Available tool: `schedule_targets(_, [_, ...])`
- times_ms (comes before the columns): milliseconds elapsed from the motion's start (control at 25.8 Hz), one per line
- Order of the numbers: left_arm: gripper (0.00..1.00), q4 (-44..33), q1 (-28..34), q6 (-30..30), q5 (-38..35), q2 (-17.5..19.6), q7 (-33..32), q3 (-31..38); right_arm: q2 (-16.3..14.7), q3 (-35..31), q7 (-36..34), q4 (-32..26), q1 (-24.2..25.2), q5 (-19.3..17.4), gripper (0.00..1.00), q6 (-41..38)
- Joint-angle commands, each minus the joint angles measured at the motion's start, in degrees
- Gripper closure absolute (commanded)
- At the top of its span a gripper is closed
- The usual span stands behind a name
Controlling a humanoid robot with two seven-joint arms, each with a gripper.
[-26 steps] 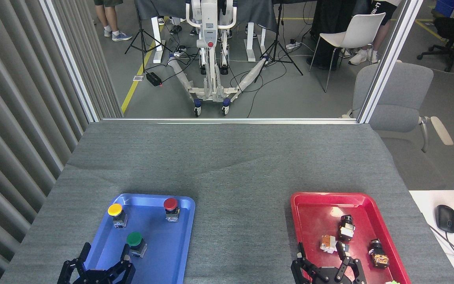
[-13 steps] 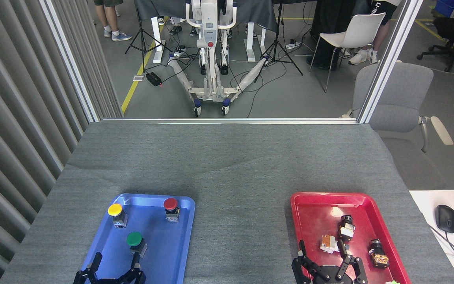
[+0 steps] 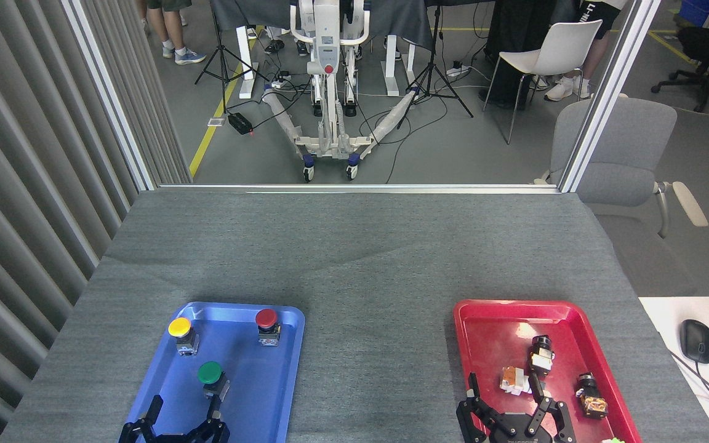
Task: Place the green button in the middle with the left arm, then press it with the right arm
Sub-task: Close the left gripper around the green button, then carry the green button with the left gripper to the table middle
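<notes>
The left gripper (image 3: 183, 411) hangs with its fingers spread and empty over the near end of the blue tray (image 3: 280, 381), just short of the green button (image 3: 211, 376). The button, a round domed green cap on a squat dark base, stands upright in that tray, nearer than the yellow button (image 3: 180, 333) and the red button (image 3: 266, 324). Across the bare grey cloth (image 3: 379, 320), the right gripper (image 3: 505, 400) is likewise splayed and empty over the near edge of the red tray (image 3: 490, 332).
</notes>
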Motion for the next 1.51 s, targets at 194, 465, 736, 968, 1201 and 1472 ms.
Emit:
schedule_targets(194, [0.01,5.09,-2.68,-2.62,-0.04,0.44,-0.6,-0.27,0.3,-0.05,-0.07,-0.22,-1.66,0.18,0.0,0.21])
schedule_targets(465, [0.01,7.9,-4.62,-3.59,-0.13,0.97,-0.6,-0.88,0.3,-0.75,-0.16,-0.13,-1.22,0.27,0.0,0.29])
schedule_targets(736, [0.02,11.77,-6.99,-5.61,-0.13,1.93,-0.6,-1.06,0.04,-0.66,-0.25,-0.04,-1.57,0.18,0.0,0.38])
schedule_targets(968, [0.02,12.47,-8.48,-5.7,-0.22,2.46,-0.6,-1.14,0.21,-0.31,-0.6,-0.04,-0.96,-0.09,0.0,0.21])
schedule_targets(1201, [0.02,13.97,-10.16,-5.7,-0.22,3.43,-0.6,-2.73,0.3,-0.48,-0.69,-0.04,-1.22,-0.97,0.0,0.12])
schedule_targets(1472, [0.03,15.55,-11.56,-5.79,-0.22,3.87,-4.11,-3.43,0.3,-0.92,-0.6,-0.13,-1.05,-0.79,0.0,-0.32])
